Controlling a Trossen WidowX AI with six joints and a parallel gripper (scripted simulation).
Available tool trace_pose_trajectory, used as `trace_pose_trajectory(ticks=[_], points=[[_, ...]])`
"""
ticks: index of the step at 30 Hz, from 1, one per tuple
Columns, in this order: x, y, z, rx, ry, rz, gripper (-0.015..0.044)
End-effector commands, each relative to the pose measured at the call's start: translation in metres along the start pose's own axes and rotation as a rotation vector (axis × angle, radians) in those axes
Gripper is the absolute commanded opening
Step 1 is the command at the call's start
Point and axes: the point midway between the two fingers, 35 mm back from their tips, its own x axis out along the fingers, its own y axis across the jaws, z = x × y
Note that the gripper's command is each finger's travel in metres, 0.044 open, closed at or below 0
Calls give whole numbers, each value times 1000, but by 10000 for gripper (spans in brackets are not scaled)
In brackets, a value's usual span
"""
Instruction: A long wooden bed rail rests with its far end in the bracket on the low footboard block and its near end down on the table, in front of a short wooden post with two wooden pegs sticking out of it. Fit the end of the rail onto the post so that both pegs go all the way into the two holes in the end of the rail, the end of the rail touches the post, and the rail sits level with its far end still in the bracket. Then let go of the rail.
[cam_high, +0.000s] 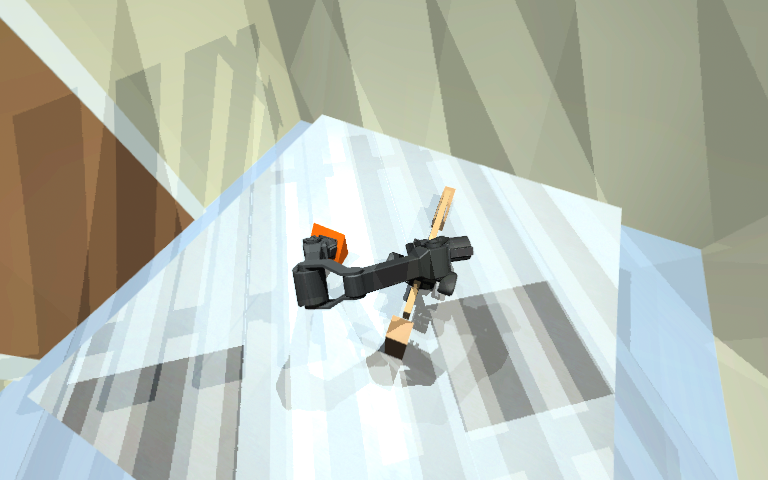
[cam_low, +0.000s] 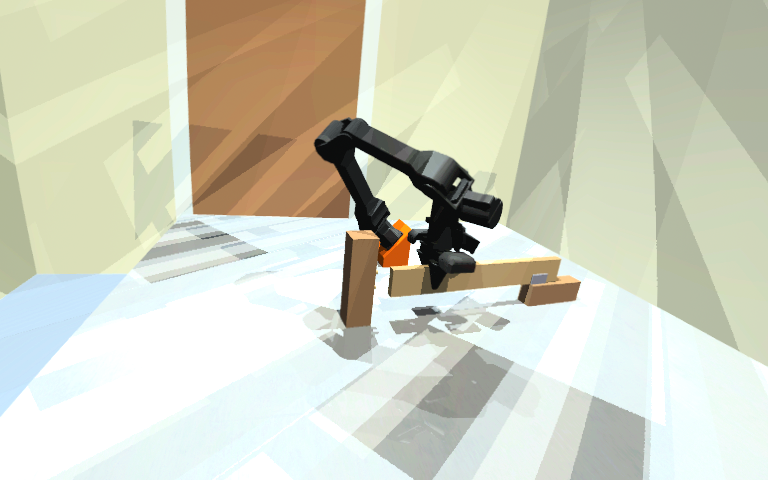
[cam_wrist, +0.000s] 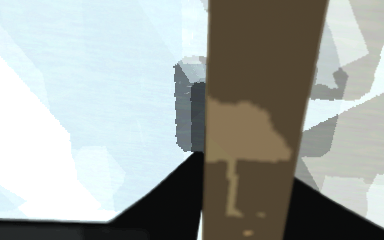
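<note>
Gripping the rail (cam_high: 412, 300) (cam_low: 509, 272) (cam_wrist: 250, 60) mid-frame, the hand (cam_low: 444, 274) has it lifted, nearly level; joining the post (cam_high: 399, 329) (cam_low: 359, 277) and release remain.

My top and exterior views are bright, with the table (cam_high: 351, 396) (cam_low: 169, 362) washed to near-white in patches and its surface detail lost to glare. Hard-edged grey shadows and pale streaks cross table and walls (cam_high: 396, 56) (cam_low: 453, 73). By wrist camera, I get the rail (cam_wrist: 260, 55) mostly in brown shade, one lighter patch on it, and jagged shadow outlines beside it.
</note>
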Motion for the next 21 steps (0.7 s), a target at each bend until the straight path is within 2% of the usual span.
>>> trace_pose_trajectory(ticks=[1,21], points=[[-7,-1,3,3,-17,-7,0],[-7,-1,3,3,-17,-7,0]])
